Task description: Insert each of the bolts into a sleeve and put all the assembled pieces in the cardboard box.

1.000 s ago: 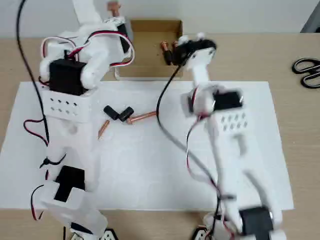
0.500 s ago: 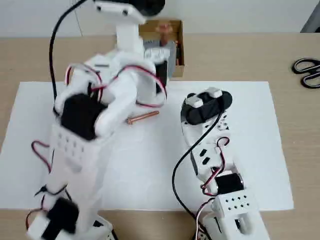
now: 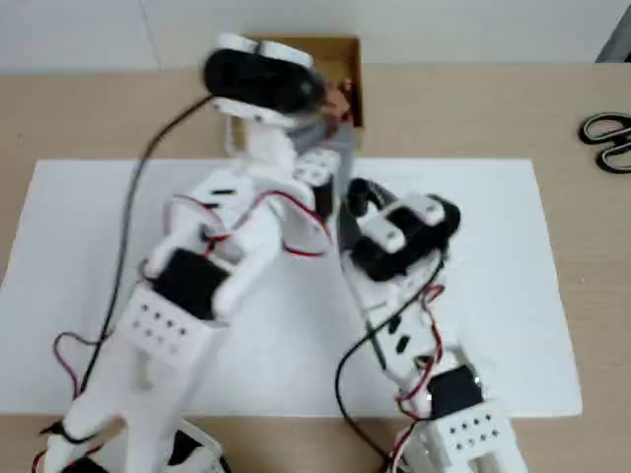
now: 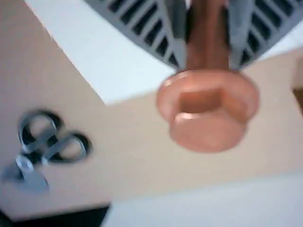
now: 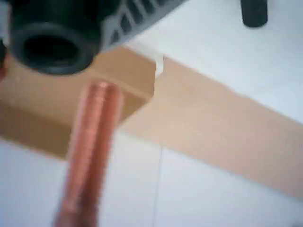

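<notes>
My left gripper (image 4: pixel 206 23) is shut on a copper bolt (image 4: pixel 208 109), its flanged head facing the wrist camera. From above, this gripper (image 3: pixel 333 116) hangs by the near right corner of the cardboard box (image 3: pixel 296 45), with the bolt (image 3: pixel 341 99) showing there. My right gripper (image 3: pixel 351 200) sits just below it over the paper, shut on a black sleeve (image 5: pixel 51 46) whose open bore faces the camera. The bolt's threaded shaft (image 5: pixel 90 151) lies close beside that sleeve, outside the bore. A second black sleeve (image 5: pixel 254 11) lies on the paper.
White paper (image 3: pixel 79 227) covers the middle of the wooden table. Scissors (image 3: pixel 606 138) lie at the far right edge, and the scissors (image 4: pixel 45 146) also appear past the bolt. The left arm's body crosses the paper's centre and hides what lies beneath.
The left arm has swung right and lowered its bolt to the box's near right corner. The right arm pulled back from the box, then rose to meet it. Loose parts are now hidden.
</notes>
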{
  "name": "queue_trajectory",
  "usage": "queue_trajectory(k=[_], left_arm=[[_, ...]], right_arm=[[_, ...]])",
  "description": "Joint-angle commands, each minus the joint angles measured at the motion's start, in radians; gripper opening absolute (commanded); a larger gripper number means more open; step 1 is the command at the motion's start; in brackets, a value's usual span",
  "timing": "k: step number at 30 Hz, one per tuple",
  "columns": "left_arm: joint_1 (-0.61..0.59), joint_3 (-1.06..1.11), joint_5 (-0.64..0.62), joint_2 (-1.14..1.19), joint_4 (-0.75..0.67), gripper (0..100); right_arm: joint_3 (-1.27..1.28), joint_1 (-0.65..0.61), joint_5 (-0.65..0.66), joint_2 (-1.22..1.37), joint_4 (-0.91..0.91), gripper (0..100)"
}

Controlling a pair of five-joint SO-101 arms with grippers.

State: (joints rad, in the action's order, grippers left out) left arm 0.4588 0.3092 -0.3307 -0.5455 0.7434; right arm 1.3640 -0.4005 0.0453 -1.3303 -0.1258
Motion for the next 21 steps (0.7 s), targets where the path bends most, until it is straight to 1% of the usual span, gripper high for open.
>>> queue_trajectory(k=[1, 5, 9, 14, 18, 21], left_arm=[[-0.008, -0.008, 0.000, -0.046, -0.023, 1], [-0.006, -0.012, -0.005, -0.046, -0.025, 1], [0.044, -0.028, -0.063, -0.046, -0.018, 1], [0.095, -0.035, -0.064, -0.046, 0.029, 1], [0.109, -0.031, -0.066, -0.046, 0.038, 1], [0.120, 0.004, -0.092, -0.046, 0.034, 1]], right_arm=[[0.041, -0.001, 0.002, -0.122, 0.025, 0.2], [0.120, -0.004, 0.075, -0.211, 0.025, 0.2], [0.160, -0.002, 0.078, -0.213, 0.022, 0.2], [0.161, 0.001, 0.078, -0.203, 0.025, 0.2], [0.160, 0.002, 0.081, -0.203, 0.025, 0.2], [0.158, 0.002, 0.083, -0.208, 0.025, 0.2]])
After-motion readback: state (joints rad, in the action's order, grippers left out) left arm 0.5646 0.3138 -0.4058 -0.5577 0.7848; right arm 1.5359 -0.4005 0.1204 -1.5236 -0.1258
